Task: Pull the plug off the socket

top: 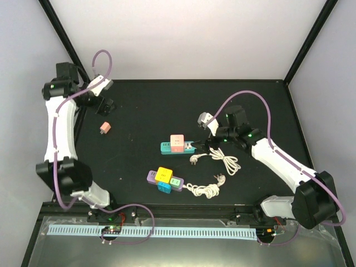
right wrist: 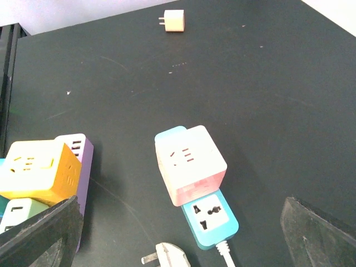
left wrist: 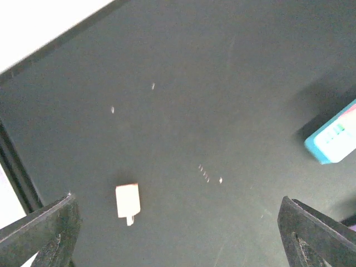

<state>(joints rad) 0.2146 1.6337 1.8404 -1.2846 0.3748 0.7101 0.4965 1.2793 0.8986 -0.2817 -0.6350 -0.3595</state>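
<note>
The black table is the biggest thing here, and the teal strip lies near its middle, so I place everything from that strip.

My left hand hangs well off to the strip's far left. Its fingers are spread wide with nothing between them. My right hand sits just off the strip's right end, also spread wide and empty. Its fingers stand on either side of that end, and I cannot tell whether they touch it.

A purple strip lies on the near side of the teal strip, a little left, carrying a yellow cube and a blue cube. A pink cube sits plugged into the top of the teal strip, and the socket beside it at the right end is bare.

Two white cords lie coiled to the near right of the teal strip.

The plug, small and pink, lies on the bare table well left of the teal strip, out of any socket. It is closer to my left hand than to the strip.
</note>
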